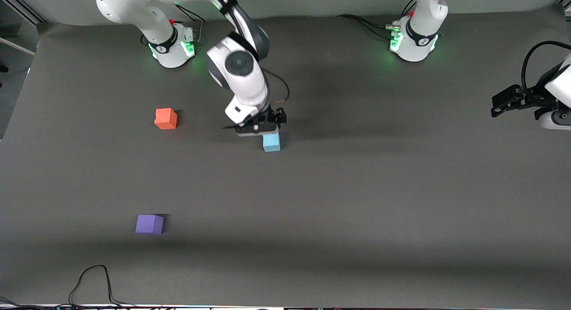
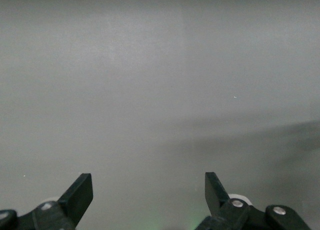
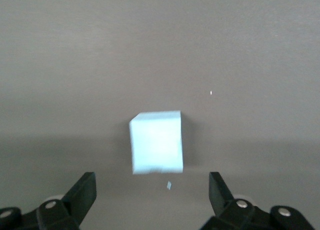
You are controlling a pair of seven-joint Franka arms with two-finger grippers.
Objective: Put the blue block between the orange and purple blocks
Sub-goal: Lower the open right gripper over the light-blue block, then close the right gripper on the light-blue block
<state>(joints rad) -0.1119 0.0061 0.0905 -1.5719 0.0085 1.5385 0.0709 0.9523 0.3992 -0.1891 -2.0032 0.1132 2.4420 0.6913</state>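
- Two grippers: right gripper (image 1: 263,128), fingers wide, over the blue block (image 1: 271,142), partly hiding it mid-bench.
- Left gripper (image 1: 506,102), fingers wide, waits, arm cut off at frame edge.
- Orange block (image 1: 165,118), purple block (image 1: 149,224): toward the right arm's end.

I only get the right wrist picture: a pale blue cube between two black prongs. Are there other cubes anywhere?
Observer: Yes. An orange block lies toward the right arm's end of the table.
Operator: Only that one?
Observer: A purple block lies nearer the front camera than the orange one.
Operator: Where's the second arm?
Observer: The left gripper waits open at its own end, away from the blue block under the open right gripper.
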